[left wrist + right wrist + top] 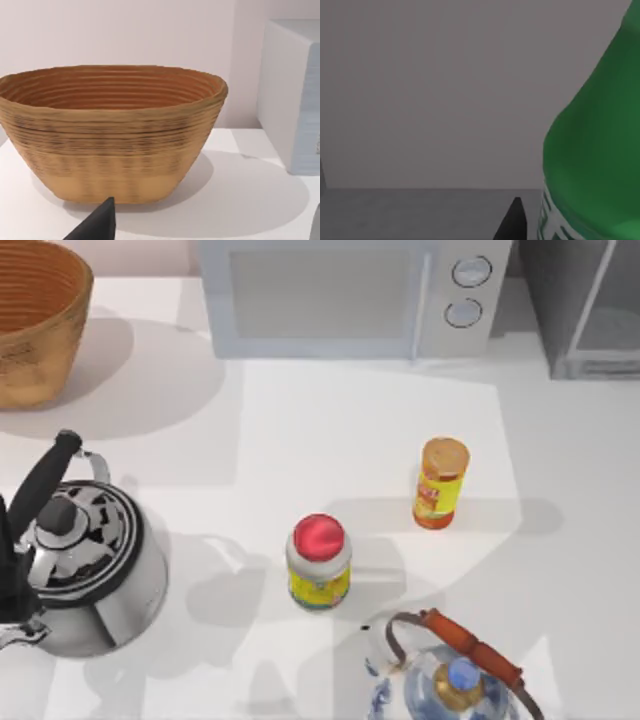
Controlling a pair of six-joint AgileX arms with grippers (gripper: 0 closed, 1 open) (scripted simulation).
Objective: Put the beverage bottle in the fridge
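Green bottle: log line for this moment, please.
beverage bottle: beside right fingertip, grey interior behind | fridge: top view's right | left arm: beside kettle

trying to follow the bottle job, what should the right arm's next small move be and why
Probably release and back straight out: the right wrist view has the green beverage bottle close up against grey inner walls, seemingly inside the fridge, whose door stands open.

Desk (300, 430) has a basket (35, 315) back left, microwave (350, 295) behind, steel kettle (85, 565) left, red-lid jar (319, 563) center, orange bottle (441, 483) to its right, painted teapot (450, 680) up front.
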